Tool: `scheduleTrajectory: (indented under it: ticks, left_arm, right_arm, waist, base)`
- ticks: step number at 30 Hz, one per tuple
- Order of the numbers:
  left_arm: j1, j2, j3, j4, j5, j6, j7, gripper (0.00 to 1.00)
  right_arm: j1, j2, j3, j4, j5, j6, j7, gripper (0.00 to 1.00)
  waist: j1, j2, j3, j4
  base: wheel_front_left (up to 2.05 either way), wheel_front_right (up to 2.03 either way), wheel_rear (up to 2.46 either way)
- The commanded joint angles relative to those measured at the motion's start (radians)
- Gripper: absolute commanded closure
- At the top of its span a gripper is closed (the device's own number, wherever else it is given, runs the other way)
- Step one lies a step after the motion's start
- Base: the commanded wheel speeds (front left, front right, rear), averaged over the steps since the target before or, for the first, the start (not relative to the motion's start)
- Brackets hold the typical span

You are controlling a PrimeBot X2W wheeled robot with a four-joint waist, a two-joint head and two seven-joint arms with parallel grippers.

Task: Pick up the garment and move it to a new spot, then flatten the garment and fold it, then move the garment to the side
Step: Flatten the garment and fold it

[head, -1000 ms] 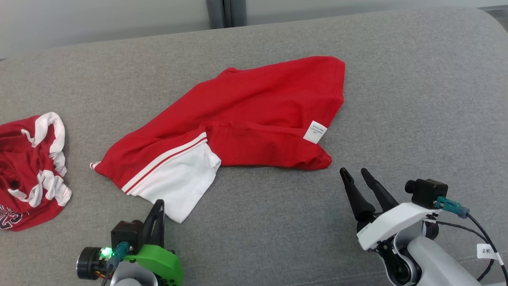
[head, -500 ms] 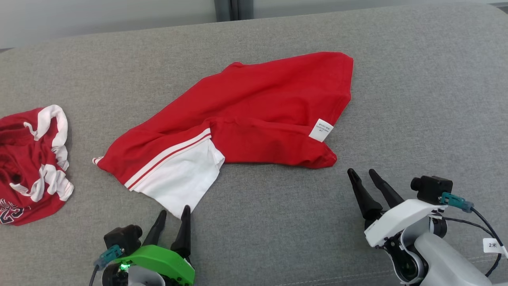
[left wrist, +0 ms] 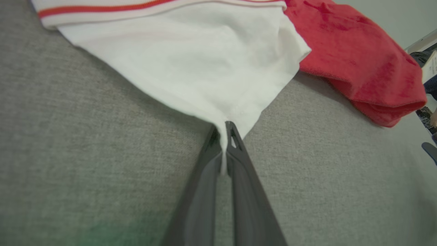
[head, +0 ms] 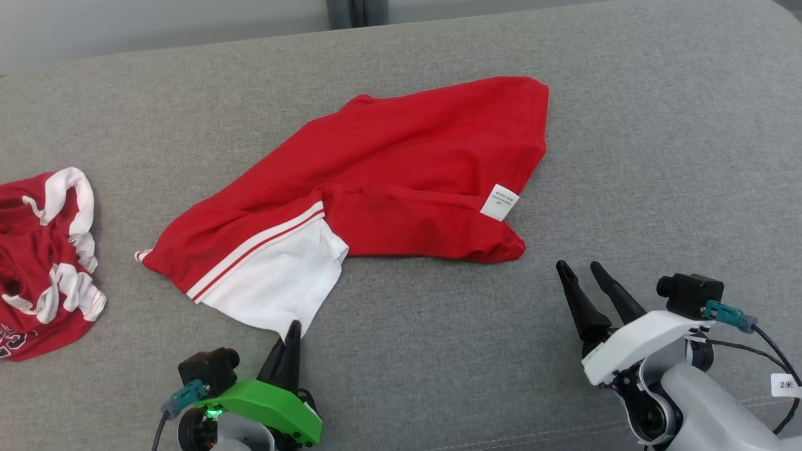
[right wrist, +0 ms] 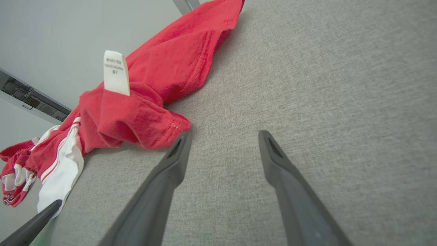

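Garment (head: 388,181) judged soft, light, floppy — white corner (left wrist: 218,109) is pinched by left gripper (left wrist: 226,125); right gripper (head: 579,268) is held wide, empty — red corner (head: 509,249) nr tag (head: 499,202) suggested.

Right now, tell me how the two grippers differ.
The left gripper has its jaws shut on the shirt, at its white corner; the right gripper has them open, empty. The left gripper has a green shell, the right gripper a white one. Both point toward the shirt.

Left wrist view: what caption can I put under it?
The left gripper shut on the white corner of the red garment lying on the grey fabric surface.
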State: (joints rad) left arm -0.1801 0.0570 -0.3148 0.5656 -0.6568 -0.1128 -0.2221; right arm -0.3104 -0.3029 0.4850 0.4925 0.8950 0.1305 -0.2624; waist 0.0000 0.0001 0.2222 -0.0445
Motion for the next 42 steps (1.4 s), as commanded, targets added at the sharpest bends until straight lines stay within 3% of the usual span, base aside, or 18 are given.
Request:
scheduleTrajectory:
  ticks: [1,6,13,21,23,24,25,26,35,42]
  left_arm:
    - [-0.001,0.006,0.008,-0.003,0.009,0.008,-0.007,1.0]
    - [0.015,0.016,0.027,-0.032,0.007,0.014,-0.025,1.0]
    - [0.015,0.036,0.05,-0.07,0.013,0.029,-0.033,1.0]
    - [-0.015,0.043,0.046,-0.084,0.019,0.036,-0.035,1.0]
    - [-0.02,0.044,0.047,-0.086,0.018,0.036,-0.035,1.0]
    - [-0.021,0.045,0.048,-0.085,0.017,0.037,-0.036,1.0]
    - [-0.02,0.046,0.049,-0.084,0.016,0.037,-0.036,1.0]
    - [-0.02,0.047,0.05,-0.083,0.015,0.038,-0.034,1.0]
    - [-0.022,0.064,0.087,-0.124,-0.007,0.029,-0.04,1.0]
    - [-0.05,0.117,0.138,-0.287,-0.054,0.032,0.006,1.0]
  right_arm:
    - [0.006,0.001,0.004,-0.001,0.0,0.001,-0.003,0.0]
    - [-0.018,0.022,0.017,-0.007,0.093,0.001,-0.003,0.0]
    - [-0.073,0.015,0.051,0.016,0.365,0.001,0.021,0.0]
    - [-0.088,0.01,0.078,-0.025,0.555,0.001,0.079,0.0]
    - [-0.089,0.005,0.089,-0.034,0.572,0.001,0.083,0.21]
    - [-0.089,0.003,0.094,-0.036,0.578,0.001,0.082,0.61]
    - [-0.09,0.001,0.099,-0.038,0.583,0.001,0.08,0.75]
    - [-0.09,0.0,0.102,-0.046,0.59,0.001,0.076,1.0]
    - [-0.027,-0.078,0.098,-0.155,0.593,0.001,0.027,1.0]
    - [0.005,-0.182,0.076,-0.268,0.566,0.001,0.007,1.0]
  waist:
    - [0.0,-0.0001,-0.003,0.007]
    - [0.0,-0.0001,-0.007,0.024]
    - [0.0,-0.0001,0.008,0.058]
    - [0.0,-0.0001,0.037,0.081]
    - [0.0,-0.0001,0.04,0.082]
    - [0.0,-0.0001,0.042,0.083]
    - [0.0,-0.0001,0.042,0.082]
    - [0.0,-0.0001,0.041,0.082]
    - [0.0,-0.0001,-0.011,0.065]
    - [0.0,-0.0001,-0.057,0.022]
  base:
    - [0.0,0.0,0.0]
    - [0.0,0.0,0.0]
    - [0.0,0.0,0.0]
    - [0.0,0.0,0.0]
    - [0.0,0.0,0.0]
    - [0.0,0.0,0.0]
    - [0.0,0.0,0.0]
    - [0.0,0.0,0.0]
    - [0.0,0.0,0.0]
    - [0.0,0.0,0.0]
